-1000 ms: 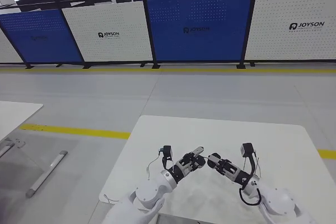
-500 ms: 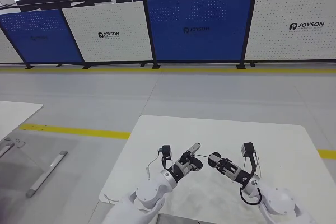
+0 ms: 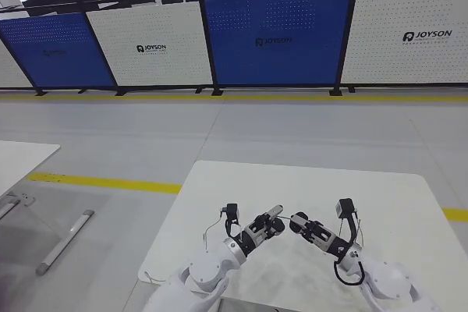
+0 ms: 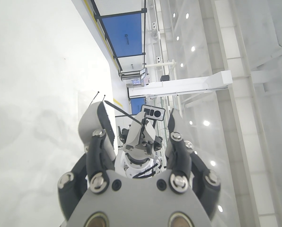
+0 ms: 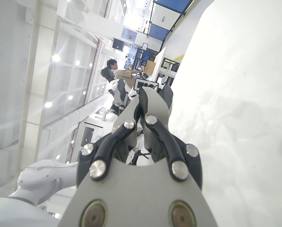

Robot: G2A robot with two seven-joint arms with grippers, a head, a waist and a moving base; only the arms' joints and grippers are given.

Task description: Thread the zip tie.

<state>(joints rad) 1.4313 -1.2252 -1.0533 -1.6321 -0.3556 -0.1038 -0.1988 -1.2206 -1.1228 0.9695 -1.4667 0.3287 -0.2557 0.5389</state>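
A black zip tie hangs in the air above the white table. It is pinched at one end by the right gripper, whose fingers are pressed together on the strap. The strap's free end juts to the left and reaches the tip of one finger of the left gripper, though whether it touches cannot be told. That gripper sits with its fingers spread wide and nothing between them.

From above, the two grippers face each other tip to tip over the near half of the table, close together, the left one just left of the right. Picking up the tie looks done, but the threading does not. No loop shows, and the tail has yet to be fed through the head (which cannot be made out, perhaps buried in the right gripper's pinch). Two thin dark strips, apparently spare ties, stick up from the table.
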